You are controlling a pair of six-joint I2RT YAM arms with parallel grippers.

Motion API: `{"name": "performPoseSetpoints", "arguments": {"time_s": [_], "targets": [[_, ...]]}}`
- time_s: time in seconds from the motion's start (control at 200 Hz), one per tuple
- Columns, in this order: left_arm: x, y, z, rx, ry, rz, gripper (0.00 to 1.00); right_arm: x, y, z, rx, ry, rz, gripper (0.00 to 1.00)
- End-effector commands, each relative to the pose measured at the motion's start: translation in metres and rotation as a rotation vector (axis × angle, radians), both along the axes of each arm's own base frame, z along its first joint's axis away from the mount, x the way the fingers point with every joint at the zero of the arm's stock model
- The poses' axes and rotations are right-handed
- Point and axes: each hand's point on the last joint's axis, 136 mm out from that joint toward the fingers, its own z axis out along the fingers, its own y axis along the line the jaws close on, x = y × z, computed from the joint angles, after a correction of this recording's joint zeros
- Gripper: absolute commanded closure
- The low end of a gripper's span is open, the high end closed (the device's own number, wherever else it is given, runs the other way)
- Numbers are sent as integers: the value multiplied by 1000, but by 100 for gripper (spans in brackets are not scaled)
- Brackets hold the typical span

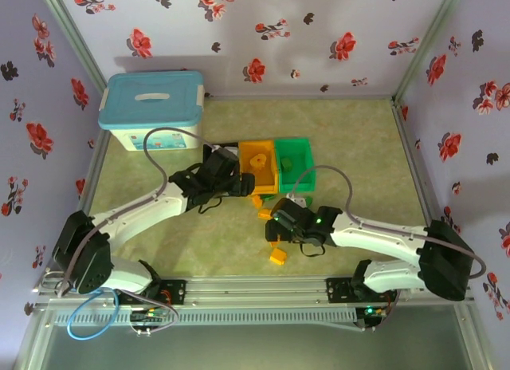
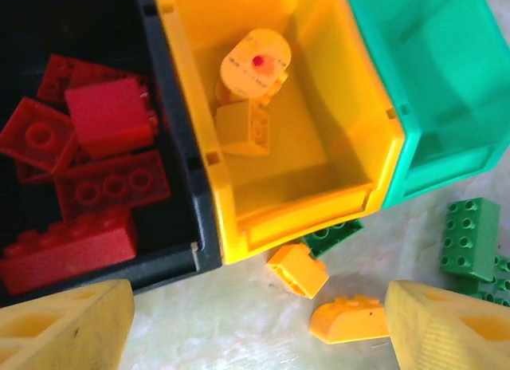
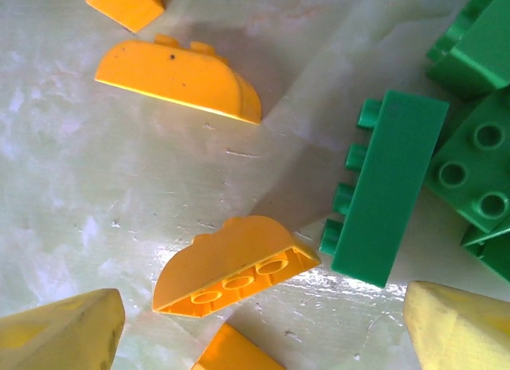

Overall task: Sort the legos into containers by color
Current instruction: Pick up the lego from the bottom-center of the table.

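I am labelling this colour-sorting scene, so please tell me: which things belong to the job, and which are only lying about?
Belong to the job: black bin, red bricks inside it, orange bin, green bin, loose orange bricks, loose green bricks.

Only lying about: white box with light-blue lid, flower-patterned walls.

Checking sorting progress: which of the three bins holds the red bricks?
The black bin, left end of the row; the orange bin holds orange pieces, the green bin shows no red.
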Motion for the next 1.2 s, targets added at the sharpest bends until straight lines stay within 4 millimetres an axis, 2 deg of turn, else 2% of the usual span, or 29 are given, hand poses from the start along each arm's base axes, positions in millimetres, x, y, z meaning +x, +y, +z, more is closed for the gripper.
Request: {"name": "performPoseSetpoints", "arguments": {"time_s": [0.0, 0.3, 0.63, 0.705, 0.95, 1.195], "targets": [[-4, 7, 4, -29, -24, 42, 18, 2, 0, -6, -9, -4, -108, 10], [-13, 20, -3, -30, -22, 67, 18, 7, 15, -28, -63, 23, -134, 10], [-21, 34, -7, -28, -32, 92, 19, 16, 30, -40, -120, 28, -112, 14], [-23, 40, -9, -23, -36, 101, 19, 16, 35, -43, -126, 37, -99, 19], [-29, 53, -10, -20, -44, 128, 19, 15, 43, -46, -130, 51, -81, 44], [-31, 56, -11, -20, -48, 136, 19, 17, 47, -35, -117, 28, -81, 53]]}}
